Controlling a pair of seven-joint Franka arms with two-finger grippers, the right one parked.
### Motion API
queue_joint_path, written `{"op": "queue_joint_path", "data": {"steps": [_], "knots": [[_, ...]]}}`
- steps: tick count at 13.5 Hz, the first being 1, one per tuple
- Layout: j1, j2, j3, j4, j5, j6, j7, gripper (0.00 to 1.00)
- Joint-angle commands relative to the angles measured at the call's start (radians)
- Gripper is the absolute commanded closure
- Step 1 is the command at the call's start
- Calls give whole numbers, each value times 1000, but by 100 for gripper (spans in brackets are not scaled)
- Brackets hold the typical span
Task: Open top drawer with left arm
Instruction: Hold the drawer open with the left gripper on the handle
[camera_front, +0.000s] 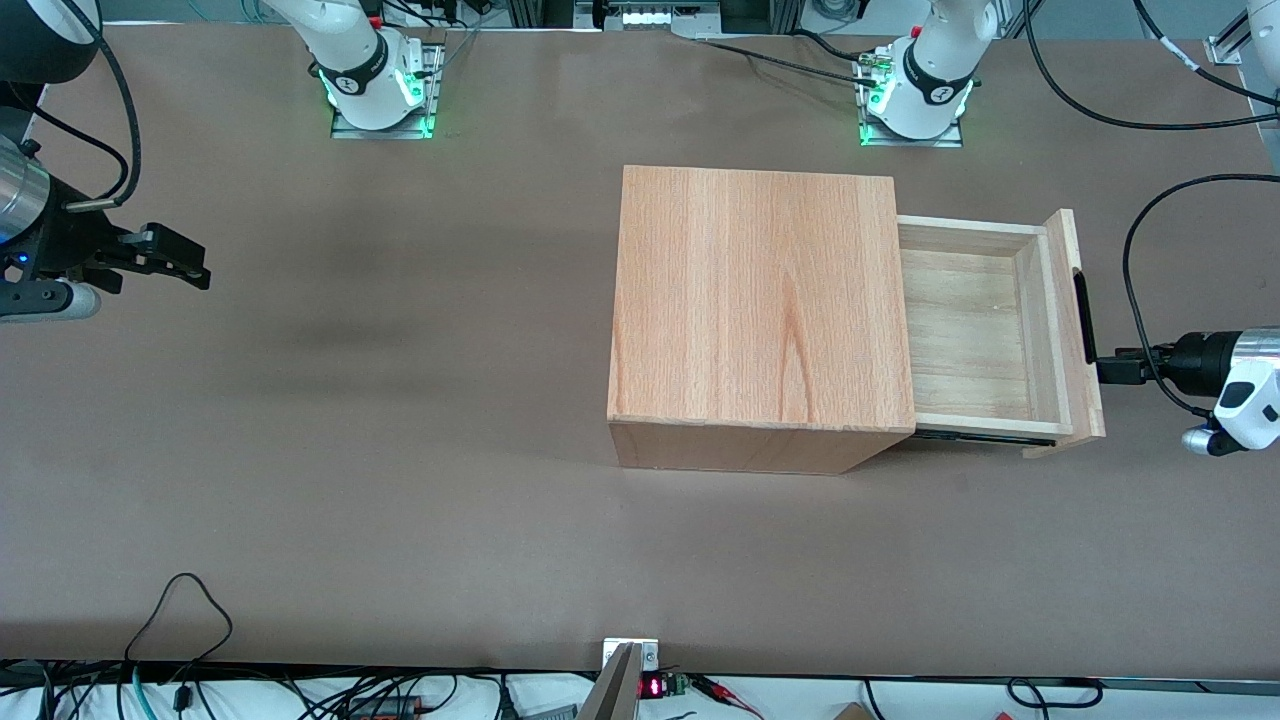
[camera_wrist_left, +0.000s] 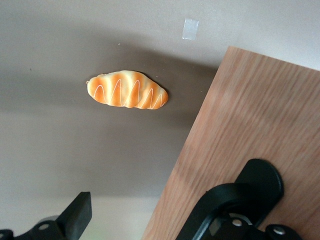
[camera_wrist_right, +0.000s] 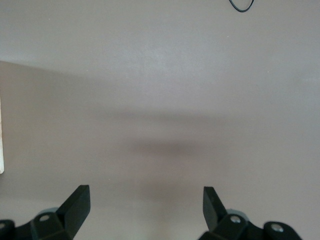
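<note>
A brown tabletop carries a plain light-wood box casing. Its shallow top drawer, paler inside, stands pulled out toward the working arm's end. The left arm's black jaws are open beside its slim black bar handle.

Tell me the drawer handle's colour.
Black, clearest in the front view: handle on the top drawer, claw beside it.

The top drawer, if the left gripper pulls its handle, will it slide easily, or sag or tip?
The top drawer looks rigid wood, so it probably won't flex. It is already well out of the wooden casing, empty, so likely light and easy to slide. The gripper sits at the black bar handle, nearer the camera than its middle; that off-centre pull might skew it slightly.
</note>
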Motion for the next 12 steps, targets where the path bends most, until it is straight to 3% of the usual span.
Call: {"op": "queue_joint_path", "data": {"steps": [1,12], "knots": [[-12,37,-14,69,5,61,-44,0],[-7,26,-18,69,-69,46,-33,0]]}}
